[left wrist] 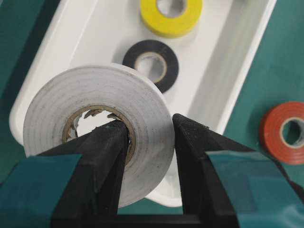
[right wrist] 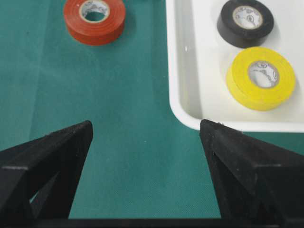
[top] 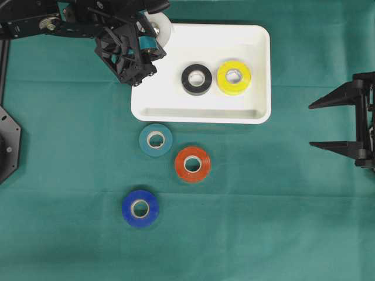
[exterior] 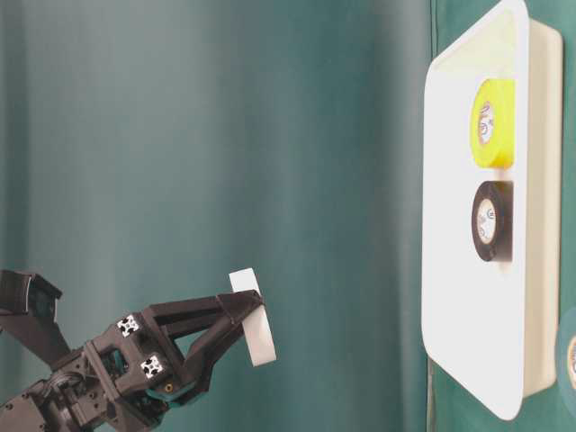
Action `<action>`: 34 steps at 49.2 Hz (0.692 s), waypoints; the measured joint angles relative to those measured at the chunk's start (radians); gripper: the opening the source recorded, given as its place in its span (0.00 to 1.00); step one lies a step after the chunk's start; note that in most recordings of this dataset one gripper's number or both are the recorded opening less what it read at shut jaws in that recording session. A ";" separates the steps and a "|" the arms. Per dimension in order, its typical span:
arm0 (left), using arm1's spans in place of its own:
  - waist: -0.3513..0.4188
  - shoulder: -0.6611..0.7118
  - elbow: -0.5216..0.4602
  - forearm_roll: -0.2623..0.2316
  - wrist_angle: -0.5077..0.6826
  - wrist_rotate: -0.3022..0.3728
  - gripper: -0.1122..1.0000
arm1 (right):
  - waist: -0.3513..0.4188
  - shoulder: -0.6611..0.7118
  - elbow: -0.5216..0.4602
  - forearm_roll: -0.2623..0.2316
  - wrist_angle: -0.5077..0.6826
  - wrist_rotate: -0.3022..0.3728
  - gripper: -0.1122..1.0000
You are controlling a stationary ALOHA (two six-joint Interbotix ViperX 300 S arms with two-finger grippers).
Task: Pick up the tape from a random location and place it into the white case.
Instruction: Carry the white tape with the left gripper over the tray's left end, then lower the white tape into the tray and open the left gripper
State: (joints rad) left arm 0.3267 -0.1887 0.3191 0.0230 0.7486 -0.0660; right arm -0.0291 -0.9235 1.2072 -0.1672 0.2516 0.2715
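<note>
You could not read any words or numbers anywhere. The cardboard cores of the black tape and the yellow tape had small grey printed marks, but they were too tiny and blurry to read. The left arm had little black-and-white square patterns on it, and these were not letters. Nothing else carried a label or brand you could make out.
</note>
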 measured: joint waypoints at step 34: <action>0.002 0.000 0.029 0.000 -0.031 0.000 0.33 | 0.000 0.000 0.000 -0.002 0.000 -0.002 0.87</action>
State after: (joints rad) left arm 0.3283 -0.1887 0.3482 0.0230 0.7179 -0.0660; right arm -0.0291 -0.9235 1.2072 -0.1687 0.2516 0.2700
